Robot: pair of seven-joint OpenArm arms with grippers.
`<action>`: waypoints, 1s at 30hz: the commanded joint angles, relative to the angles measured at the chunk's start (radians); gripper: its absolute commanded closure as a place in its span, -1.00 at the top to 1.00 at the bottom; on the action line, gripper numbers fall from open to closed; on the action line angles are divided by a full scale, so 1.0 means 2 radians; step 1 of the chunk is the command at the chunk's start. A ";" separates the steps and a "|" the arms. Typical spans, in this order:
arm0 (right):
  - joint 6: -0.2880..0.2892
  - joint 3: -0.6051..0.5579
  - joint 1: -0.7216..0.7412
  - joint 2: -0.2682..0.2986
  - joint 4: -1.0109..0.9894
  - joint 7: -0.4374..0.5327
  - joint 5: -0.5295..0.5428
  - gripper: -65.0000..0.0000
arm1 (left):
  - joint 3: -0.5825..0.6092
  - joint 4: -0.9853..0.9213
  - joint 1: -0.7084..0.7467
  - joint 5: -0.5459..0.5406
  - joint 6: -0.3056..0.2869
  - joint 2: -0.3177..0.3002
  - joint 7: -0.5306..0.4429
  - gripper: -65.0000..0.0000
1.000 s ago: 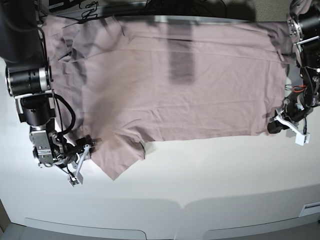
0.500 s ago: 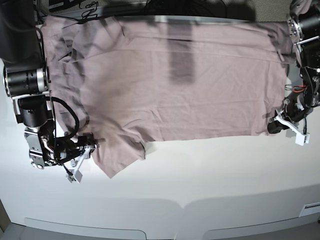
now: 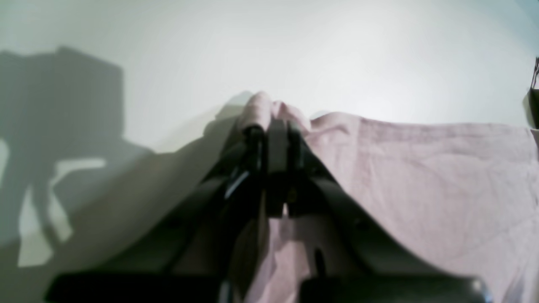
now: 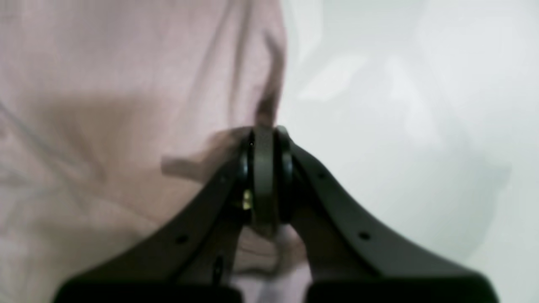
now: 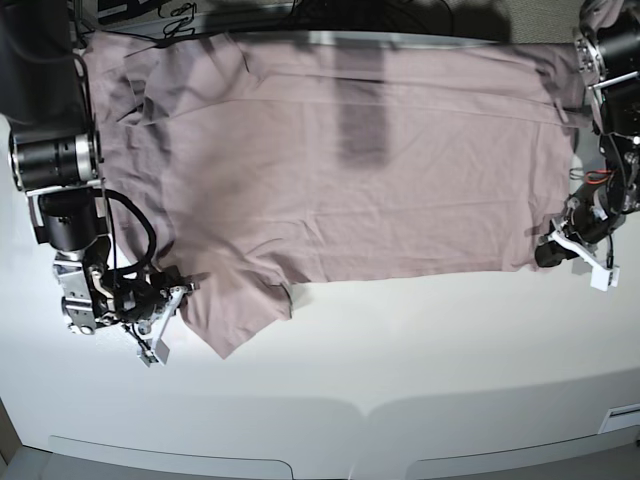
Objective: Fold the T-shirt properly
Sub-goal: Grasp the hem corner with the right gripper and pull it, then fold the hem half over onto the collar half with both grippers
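The T-shirt (image 5: 350, 170) lies spread flat across the far half of the white counter (image 5: 400, 380), its long axis running from 9 to 3 o'clock in the base view, with one sleeve (image 5: 240, 310) poking toward 7 o'clock.

The right gripper (image 5: 178, 295) sits at the shirt's 8 o'clock edge, jaws pressed together on a thin ridge of cloth beside that sleeve; the right wrist view shows the fabric pinched between them. The left gripper (image 5: 548, 250) is at the 4 o'clock corner, jaws closed on a bunched bit of hem (image 3: 269, 111), as the left wrist view shows.

With both near corners pinched, the step in hand looks like lifting this near edge and carrying it toward 12 o'clock. To do it well, both arms should rise together and level, keeping the edge taut between them so the crease falls straight. The right grip looks shallow, so a sharp tug could slip it.

The far edge of the shirt runs close to the counter's back edge at 12 o'clock, and the arm bases crowd the 9 and 3 o'clock sides. The open room is toward 6 o'clock, where the counter lies bare.
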 commanded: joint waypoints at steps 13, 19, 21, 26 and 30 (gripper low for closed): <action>-0.034 0.000 0.010 0.051 0.065 0.065 0.045 -1.00 | 0.001 0.034 -0.004 -0.019 0.007 -0.008 -0.045 -1.00; -0.035 0.000 -0.023 0.099 0.178 0.018 0.123 -1.00 | 0.001 0.080 0.005 -0.019 0.007 -0.010 -0.028 -1.00; -0.035 0.000 -0.049 0.120 0.237 0.003 0.154 -1.00 | 0.000 0.105 0.017 -0.020 0.007 -0.010 -0.027 -1.00; -0.072 0.015 -0.129 0.156 0.367 -0.027 0.150 -1.00 | 0.000 0.194 0.067 -0.056 0.007 -0.010 -0.005 -1.00; -0.080 0.094 -0.198 0.159 0.416 -0.028 0.167 -1.00 | 0.000 0.276 0.120 -0.082 0.008 -0.015 0.014 -1.00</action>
